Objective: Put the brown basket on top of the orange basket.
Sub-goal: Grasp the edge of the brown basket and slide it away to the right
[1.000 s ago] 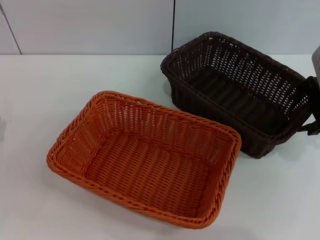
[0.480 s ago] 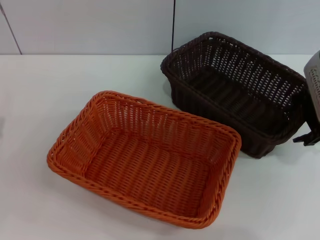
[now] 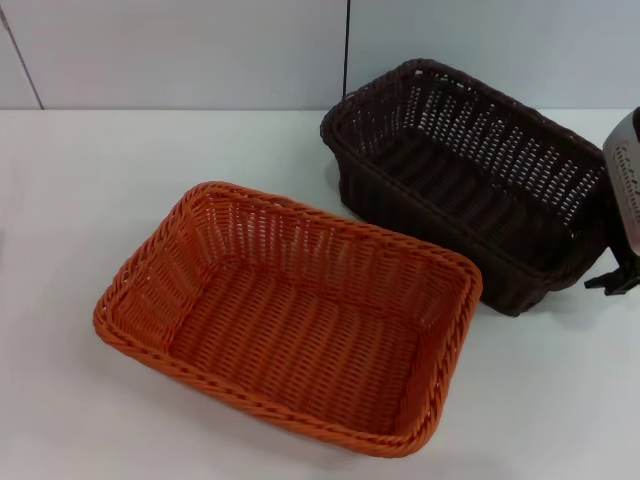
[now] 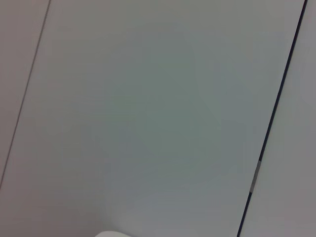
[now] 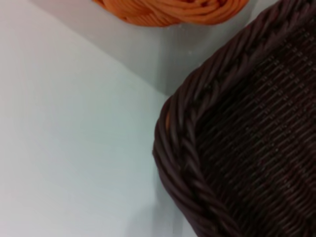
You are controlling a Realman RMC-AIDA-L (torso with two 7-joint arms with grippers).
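On the white desk (image 3: 80,200), toward the robot's right and far side, the dark brown rectangular woven basket with open-weave sides and a braided rim (image 3: 465,180) is seen standing about level. The bright orange rectangular woven basket with flared sides (image 3: 290,315) lies nearer the robot and to the left, close beside the brown one, with a thin strip of desk visible between them.

The right claw (image 3: 622,215) is placed at the brown basket's right end, at the edge of the head view. Whether its fingers are apart, together or clamped on the rim cannot be told, since they are hidden behind the wicker. In the right wrist view only a braided corner of the brown basket and a bit of orange rim are shown. The left claw is not seen in any view.

A hold at one end only is judged risky: the basket could swing or slip as it is lifted, and its low end could be dragged into the orange rim, so that the orange basket is pushed aside.
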